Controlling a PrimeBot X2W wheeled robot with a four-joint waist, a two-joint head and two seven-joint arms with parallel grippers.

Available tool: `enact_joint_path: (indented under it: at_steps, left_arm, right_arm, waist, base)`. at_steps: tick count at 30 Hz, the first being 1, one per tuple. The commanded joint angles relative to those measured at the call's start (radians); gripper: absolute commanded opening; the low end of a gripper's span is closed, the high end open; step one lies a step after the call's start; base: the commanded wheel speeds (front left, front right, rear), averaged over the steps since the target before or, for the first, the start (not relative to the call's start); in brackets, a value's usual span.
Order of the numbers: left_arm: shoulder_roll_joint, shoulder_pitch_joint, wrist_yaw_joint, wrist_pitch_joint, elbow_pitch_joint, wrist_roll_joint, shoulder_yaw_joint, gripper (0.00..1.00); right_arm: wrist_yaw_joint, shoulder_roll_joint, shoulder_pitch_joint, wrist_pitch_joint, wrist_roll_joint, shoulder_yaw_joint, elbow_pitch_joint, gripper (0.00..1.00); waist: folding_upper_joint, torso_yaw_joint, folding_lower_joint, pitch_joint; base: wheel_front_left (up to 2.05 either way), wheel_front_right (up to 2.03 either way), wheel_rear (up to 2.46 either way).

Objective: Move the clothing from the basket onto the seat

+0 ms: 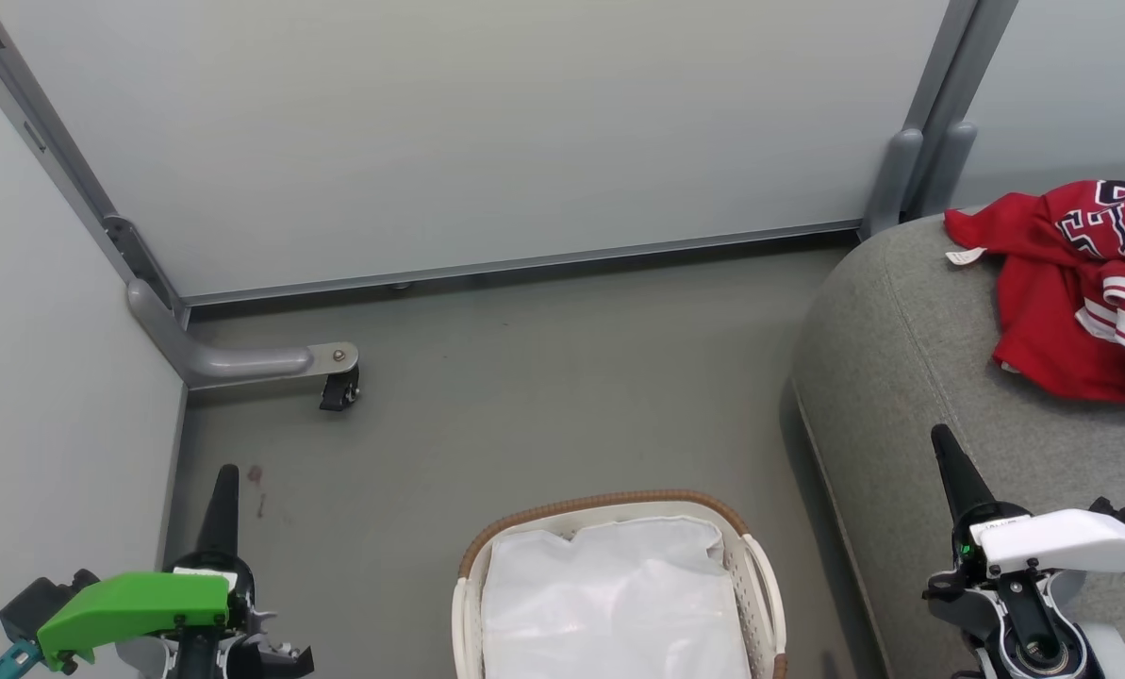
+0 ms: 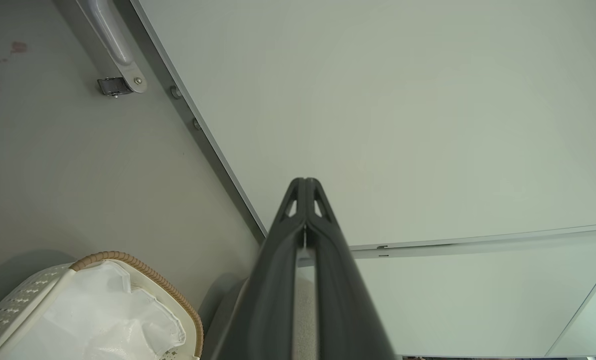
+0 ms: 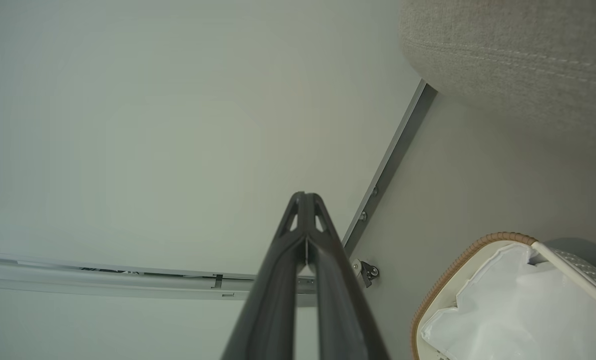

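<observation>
Red fabric clothing (image 1: 1081, 283) heaped on the large grey woven-fabric seat (image 1: 901, 358); both my grippers idle and empty.

I judge the job done or close to it. The oval white perforated plastic basket (image 1: 609, 498), brown-rimmed, sits on the grey floor (image 1: 524, 396) between my arms and shows me just its crumpled white liner (image 1: 609, 594), though the frame cuts off its near end. The clothing, a lettered jersey with striped sleeves among it, lies back from the seat's rounded edge, so I doubt it will slide off. My left gripper (image 1: 226, 476) and right gripper (image 1: 941, 436) are each pinched fully together on nothing, flanking the basket. Pale partition panels (image 1: 477, 141) and a grey metal foot with a black castor (image 1: 336, 382) hem me in ahead, while the floor between basket and seat looks open.
</observation>
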Motion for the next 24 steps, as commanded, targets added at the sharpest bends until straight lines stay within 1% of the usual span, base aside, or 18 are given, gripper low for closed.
enact_joint_path:
  at_steps: [1, 24]
  left_arm:
    - [0.007, -0.021, -0.007, 0.005, -0.009, -0.023, 0.008, 0.00]
    - [0.006, -0.035, -0.015, 0.053, -0.009, -0.171, 0.034, 0.00]
  right_arm:
    - [0.000, -0.006, 0.007, 0.007, 0.023, -0.005, -0.010, 0.00]
    - [-0.001, -0.008, 0.015, 0.051, 0.197, -0.021, -0.027, 0.00]
  waist:
    - [0.0000, 0.000, 0.0000, -0.001]
    - [0.0000, -0.004, 0.0000, -0.009]
  base:
    - [0.00, 0.00, 0.00]
    - [0.00, 0.00, 0.00]
